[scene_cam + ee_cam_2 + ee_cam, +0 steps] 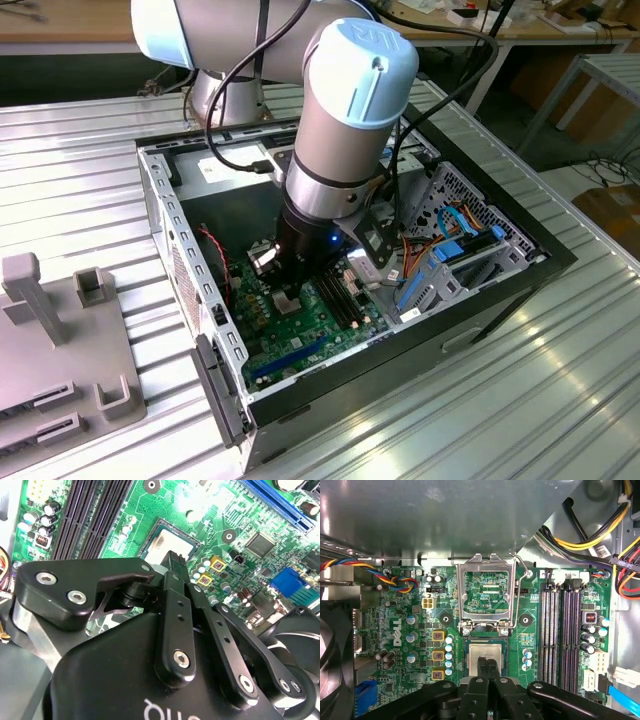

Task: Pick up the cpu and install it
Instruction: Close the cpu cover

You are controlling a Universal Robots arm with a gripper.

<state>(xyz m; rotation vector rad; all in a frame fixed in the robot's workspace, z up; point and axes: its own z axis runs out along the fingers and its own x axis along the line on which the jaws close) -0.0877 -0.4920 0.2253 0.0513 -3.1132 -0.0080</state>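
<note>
Inside the open computer case (165, 215), which lies on the ribbed metal table (80, 170), the arm reaches down to the green motherboard (300, 335). The tool (487, 664) has its two fingers closed together, with nothing clamped between them. Their tips are over the middle of the cpu (474, 654); I cannot tell if they touch it. The cpu lies flat in its socket, and the metal retention frame (485, 592) stands folded open just beside it

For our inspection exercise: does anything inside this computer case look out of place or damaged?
No damage shows. The socket's metal retention frame stands flipped open beside the cpu, which lies in the socket under the gripper.
</note>
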